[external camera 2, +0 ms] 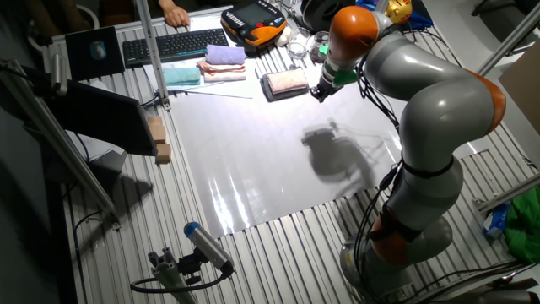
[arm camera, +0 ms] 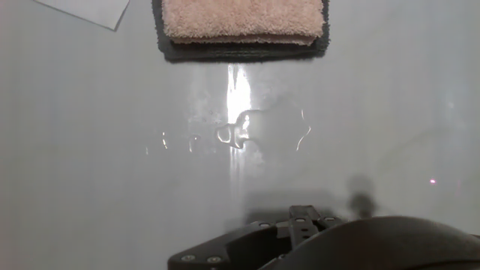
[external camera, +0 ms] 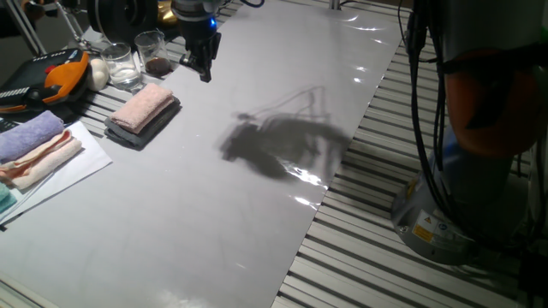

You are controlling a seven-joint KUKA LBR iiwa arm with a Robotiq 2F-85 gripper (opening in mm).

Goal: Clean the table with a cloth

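Here the gripper (external camera: 204, 67) hangs above the table (external camera: 214, 214), near the pink cloth (external camera: 142, 106); it is closed.

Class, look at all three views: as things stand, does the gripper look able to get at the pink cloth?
Probably yes. The gripper hangs above the table just beside the pink cloth, which lies folded on top of a dark grey cloth, uncovered. The glasses stand behind it, not between.

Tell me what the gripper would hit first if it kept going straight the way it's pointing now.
Probably bare table. The gripper points down at the glossy sheet, and the pink cloth on the dark grey cloth lies off to the side, apart from it. How high it hangs is unclear.
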